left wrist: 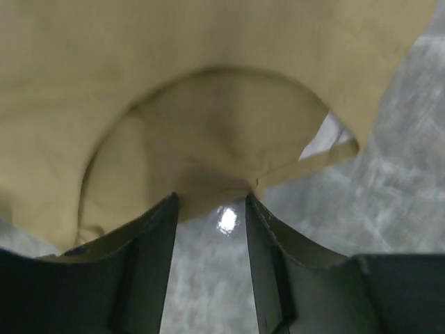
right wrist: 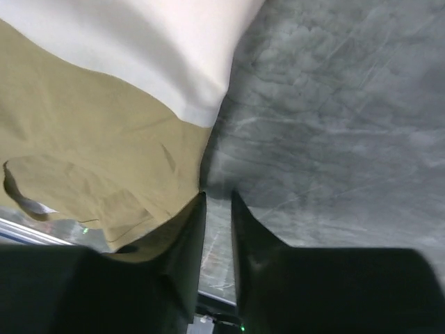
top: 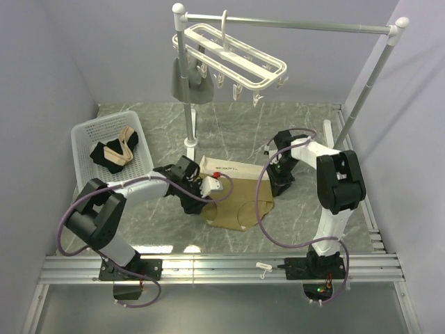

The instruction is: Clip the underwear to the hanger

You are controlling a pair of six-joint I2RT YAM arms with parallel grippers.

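Grey, marble-patterned table [top: 306, 196] is seen between pale lilac walls, with the underwear [top: 240, 209] spread flat near its middle, the pale waistband [top: 229, 169] turned toward the far side. Both arms are bent low over the garment, one at each side of it.

The left gripper [left wrist: 212, 198] is set at the curved edge of a leg opening. Its jaws are held moderately apart, and bare table with a glint of light is seen between them. The tan hem lies right at the fingertips and some cloth is beneath them, but nothing is seen clamped.

The right gripper [right wrist: 217, 193] is placed at the opposite edge, just below the waistband corner. Only a narrow slit is left between its jaws, and table shows through it. The fabric rests against the outer face of one finger [right wrist: 174, 236] – not between the two.

Farther back, the hanger [top: 236, 59] is hooked on the silver rail stand [top: 292, 24], well apart from the underwear, with a grey garment [top: 184, 83] hung from its clips. At the left, black and beige cloth pieces [top: 115, 153] are held in a white basket [top: 87, 132].
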